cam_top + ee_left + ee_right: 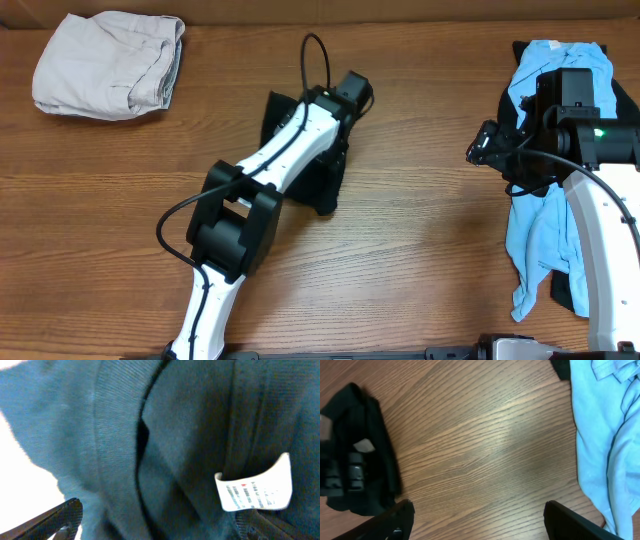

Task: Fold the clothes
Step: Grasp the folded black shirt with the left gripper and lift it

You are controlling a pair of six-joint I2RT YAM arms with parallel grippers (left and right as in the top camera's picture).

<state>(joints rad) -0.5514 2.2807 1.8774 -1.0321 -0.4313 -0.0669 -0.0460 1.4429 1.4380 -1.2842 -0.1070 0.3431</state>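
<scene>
Black-fingered left gripper [160, 527], jaws spread wide and empty, hung close over the black garment [175, 435], its white label [255, 490] toward 4 o'clock. Closing there would probably have pinched several layers and dragged the fold loose. Right gripper [480, 527], likewise open and empty, hovered over bare table [485, 435], blue shirt [605, 435] at 2 o'clock.

The table [420, 140] is mid-brown with streaky wood grain. At its middle lies a plain black garment [326, 190], whose small label [255, 491] is white with dark print and one red mark. At the table's right edge is a plain light blue shirt [545, 225]; at its far left corner, a plain beige garment [110, 65].
</scene>
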